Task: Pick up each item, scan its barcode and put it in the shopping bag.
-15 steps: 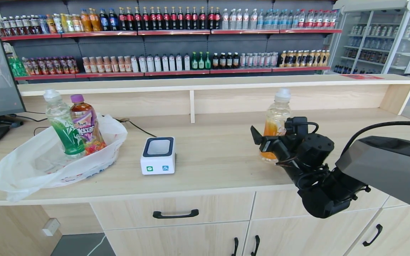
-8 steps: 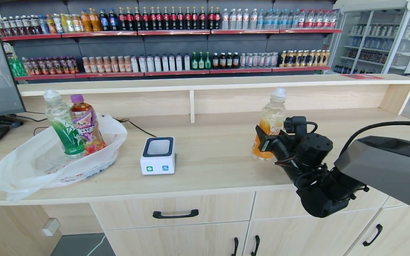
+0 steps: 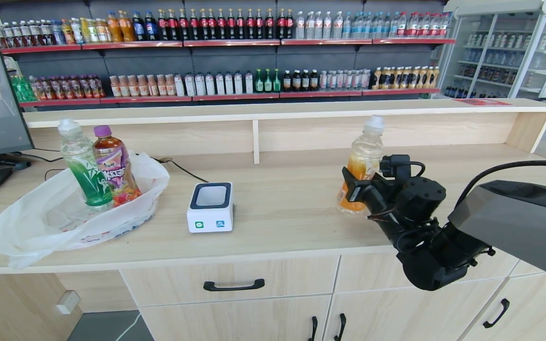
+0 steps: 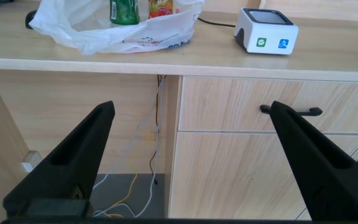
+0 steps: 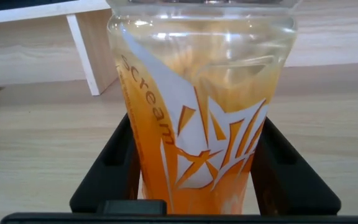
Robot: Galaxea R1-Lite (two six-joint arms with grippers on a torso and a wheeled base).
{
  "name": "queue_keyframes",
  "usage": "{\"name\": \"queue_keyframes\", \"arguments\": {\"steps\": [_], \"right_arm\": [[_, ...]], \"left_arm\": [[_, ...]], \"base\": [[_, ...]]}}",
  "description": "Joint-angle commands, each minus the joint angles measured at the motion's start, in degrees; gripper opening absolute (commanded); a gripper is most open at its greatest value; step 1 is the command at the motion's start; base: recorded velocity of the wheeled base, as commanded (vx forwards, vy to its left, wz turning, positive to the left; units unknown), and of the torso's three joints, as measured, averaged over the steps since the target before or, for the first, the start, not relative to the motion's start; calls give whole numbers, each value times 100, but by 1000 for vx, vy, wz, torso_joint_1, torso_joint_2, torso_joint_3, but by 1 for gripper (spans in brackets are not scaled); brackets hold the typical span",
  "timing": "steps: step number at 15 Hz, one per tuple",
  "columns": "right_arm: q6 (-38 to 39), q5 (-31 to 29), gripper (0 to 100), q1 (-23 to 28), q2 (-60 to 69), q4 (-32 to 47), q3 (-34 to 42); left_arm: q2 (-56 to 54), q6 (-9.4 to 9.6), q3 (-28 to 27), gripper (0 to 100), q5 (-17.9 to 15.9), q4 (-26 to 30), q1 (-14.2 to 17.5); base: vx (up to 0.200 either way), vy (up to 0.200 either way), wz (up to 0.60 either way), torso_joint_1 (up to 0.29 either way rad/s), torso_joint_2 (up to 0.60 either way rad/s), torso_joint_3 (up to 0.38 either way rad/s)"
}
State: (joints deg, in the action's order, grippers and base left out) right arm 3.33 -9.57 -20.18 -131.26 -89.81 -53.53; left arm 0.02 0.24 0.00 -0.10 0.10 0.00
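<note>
At wooden counter [image 3: 277,218], right fingers [image 5: 107,168] clamp orange bottle [image 3: 363,161].

**Labels and signs in view**

The scanner [image 3: 210,206] carries two square signs on its front, one green, one blue. Right of the scanner, the orange drink bottle [image 3: 361,166] wears a lettered white-and-orange label. Left of it, the green-labelled bottle [image 3: 83,166] and the purple-capped bottle [image 3: 115,168] show printed wrappers.
</note>
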Motion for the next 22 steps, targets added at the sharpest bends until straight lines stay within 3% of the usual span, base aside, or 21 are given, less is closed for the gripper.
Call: {"name": "queue_keyframes", "arguments": {"steps": [1, 9, 22], "right_arm": [[1, -1, 0, -4, 109, -19, 71], [-8, -19, 0, -4, 680, -19, 396], [89, -54, 0, -417, 3097, -19, 2514]], "left_arm": [[-2, 2, 0, 100, 1, -1, 9], [-2, 2, 0, 100, 1, -1, 0], [-2, 2, 0, 100, 1, -1, 0]], "base": [[0, 0, 0, 0, 0, 0], [0, 0, 0, 0, 0, 0], [0, 0, 0, 0, 0, 0]]}}
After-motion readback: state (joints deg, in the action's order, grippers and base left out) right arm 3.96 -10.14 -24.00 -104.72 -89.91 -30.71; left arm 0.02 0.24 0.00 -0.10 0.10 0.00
